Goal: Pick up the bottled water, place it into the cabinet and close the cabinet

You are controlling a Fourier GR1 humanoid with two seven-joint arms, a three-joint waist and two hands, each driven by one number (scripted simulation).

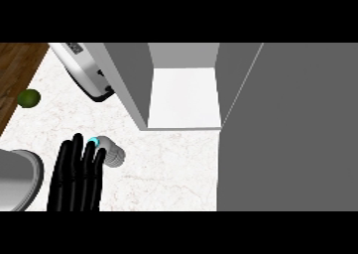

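straight-fingered and holding nothing, the left robot hand [77, 171] rests beside the bottled water [110, 150], which stands on the table [167, 168] just before the open cabinet [183, 94], so the pick-up looks not yet done and next needs fingers curling round it; no label is readable

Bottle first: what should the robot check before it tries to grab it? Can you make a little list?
1. Bottle in view on the counter: ok.
2. Left hand beside the bottle, fingers straight: ok.
3. Fingers round the bottle: not ok, no hold yet.
4. Cabinet open, white shelf bare: ok.
5. Cabinet door swung clear of the opening: ok.
6. Right hand ready: cannot tell, it does not show.
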